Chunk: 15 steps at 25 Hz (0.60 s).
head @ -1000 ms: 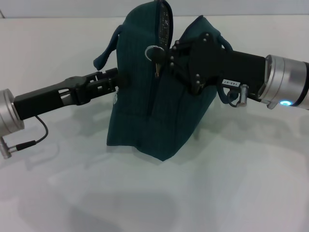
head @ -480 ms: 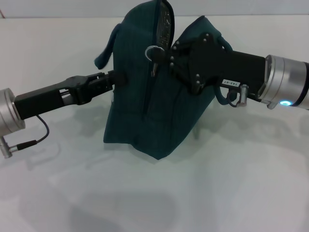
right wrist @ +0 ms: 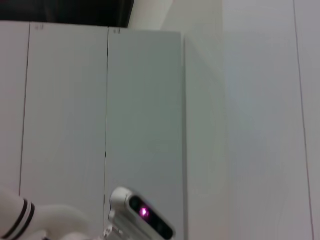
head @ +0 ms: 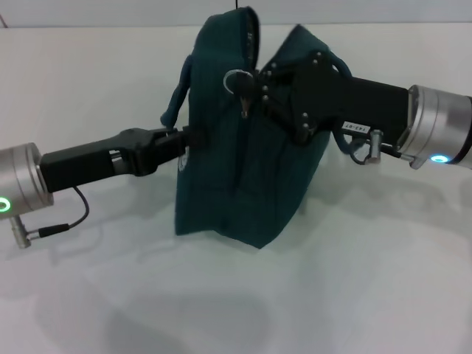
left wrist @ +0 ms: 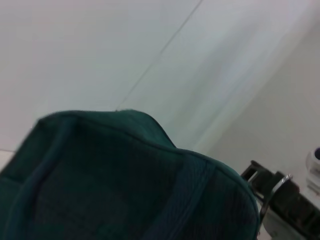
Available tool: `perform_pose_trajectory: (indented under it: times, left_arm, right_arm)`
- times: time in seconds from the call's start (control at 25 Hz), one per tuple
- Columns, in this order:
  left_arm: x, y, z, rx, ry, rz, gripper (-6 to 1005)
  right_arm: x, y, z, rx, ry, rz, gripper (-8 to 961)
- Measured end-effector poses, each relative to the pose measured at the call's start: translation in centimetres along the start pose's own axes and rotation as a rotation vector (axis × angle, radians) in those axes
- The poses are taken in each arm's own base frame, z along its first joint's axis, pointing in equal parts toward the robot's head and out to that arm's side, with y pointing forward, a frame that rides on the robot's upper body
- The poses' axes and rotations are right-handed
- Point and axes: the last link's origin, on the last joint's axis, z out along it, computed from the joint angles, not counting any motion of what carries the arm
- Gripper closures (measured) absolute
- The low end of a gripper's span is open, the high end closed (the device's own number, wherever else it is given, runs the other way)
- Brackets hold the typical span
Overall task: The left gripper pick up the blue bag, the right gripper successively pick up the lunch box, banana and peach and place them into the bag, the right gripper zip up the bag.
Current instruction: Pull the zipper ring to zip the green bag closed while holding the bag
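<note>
Head view: blue bag (head: 243,147) stands upright at the centre of the white table (head: 332,280), base resting on the surface, its top edge running toward 12 o'clock. One loop handle (head: 179,92) hangs off the bag's 9 o'clock side.

Left gripper (head: 190,138) reaches in from 9 o'clock, fingers pinched on the bag's side fabric about halfway up.

Right gripper (head: 254,90) comes in from 3 o'clock, high against the bag's upper part. Metal ring zipper pull (head: 237,80) sits right at its tip; whether the fingers are closed on the ring cannot be told.

Left wrist view: teal fabric of the bag fills the near field, with the ring pull and dark gripper body beyond it.

Right wrist view: only white wall panels and a distant device (right wrist: 141,215) with a pink light.
</note>
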Motion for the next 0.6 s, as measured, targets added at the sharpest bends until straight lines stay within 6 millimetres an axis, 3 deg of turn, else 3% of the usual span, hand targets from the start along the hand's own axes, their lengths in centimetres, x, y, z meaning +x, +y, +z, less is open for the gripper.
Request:
perform_pose_trajectory:
  times: [0.12, 0.6]
  left_arm:
    - [-0.4, 0.0, 0.1, -0.006, -0.003, 0.007, 923]
    - [-1.6, 0.8, 0.0, -0.064, 0.001, 0.061, 936]
  right_arm:
    - [-0.2, 0.0, -0.2, 0.008, -0.018, 0.045, 947]
    - [-0.1, -0.8, -0.6, 0.047, -0.006, 0.261, 946]
